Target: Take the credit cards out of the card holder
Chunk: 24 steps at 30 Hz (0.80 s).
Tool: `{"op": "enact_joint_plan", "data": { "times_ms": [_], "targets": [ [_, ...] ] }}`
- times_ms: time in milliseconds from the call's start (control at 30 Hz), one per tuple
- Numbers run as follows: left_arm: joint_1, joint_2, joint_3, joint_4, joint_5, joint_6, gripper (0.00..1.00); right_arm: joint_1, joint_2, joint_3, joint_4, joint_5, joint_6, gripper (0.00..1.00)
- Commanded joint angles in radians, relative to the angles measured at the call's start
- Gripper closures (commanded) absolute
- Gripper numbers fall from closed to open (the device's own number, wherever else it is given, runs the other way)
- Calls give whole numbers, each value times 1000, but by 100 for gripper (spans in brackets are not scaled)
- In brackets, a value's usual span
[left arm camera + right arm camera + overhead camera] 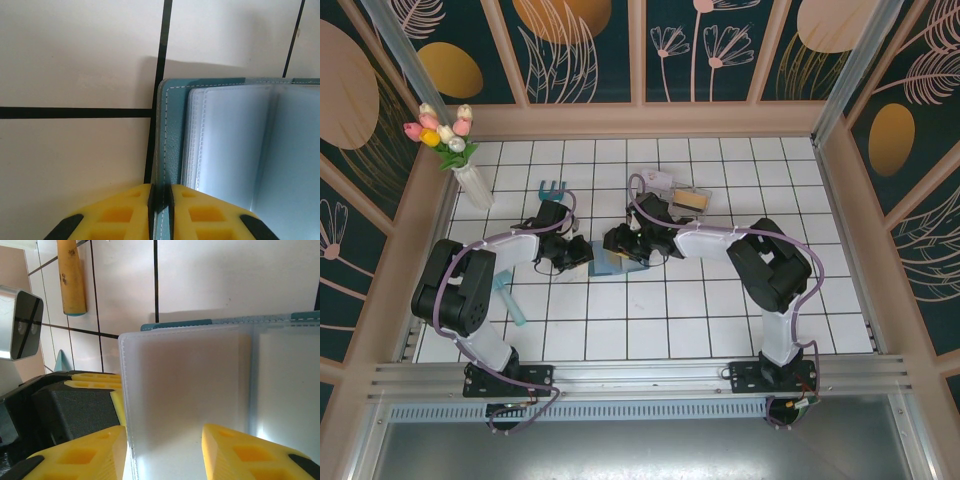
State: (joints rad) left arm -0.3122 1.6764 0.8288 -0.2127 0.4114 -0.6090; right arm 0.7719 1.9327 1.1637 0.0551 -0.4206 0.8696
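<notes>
Teal card holder lies open on the tiled table, cover clamped in your left gripper. The right gripper gapes astride a floppy, slick sleeve (likely to buckle), so pinch near its seam.

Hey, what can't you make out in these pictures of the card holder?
Whether credit cards sit in the sleeves: frosted plastic blurs them, both wrist views.
Card holder from the top: small, partly covered by left end effector and right end effector.
Its right side, left wrist view: cut off by the frame edge.
</notes>
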Motion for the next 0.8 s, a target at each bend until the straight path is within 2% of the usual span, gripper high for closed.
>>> {"op": "enact_joint_plan", "data": {
  "times_ms": [0,233,767],
  "targets": [
    [3,5,15,5,12,17,82,-3,9,12,-19,5,-14,55],
    [3,0,15,4,12,18,82,-3,16,26,-71,44,-16,62],
    [2,-4,17,1,-1,18,82,-2,-58,97,-422,417,-65,61]
  ]
}}
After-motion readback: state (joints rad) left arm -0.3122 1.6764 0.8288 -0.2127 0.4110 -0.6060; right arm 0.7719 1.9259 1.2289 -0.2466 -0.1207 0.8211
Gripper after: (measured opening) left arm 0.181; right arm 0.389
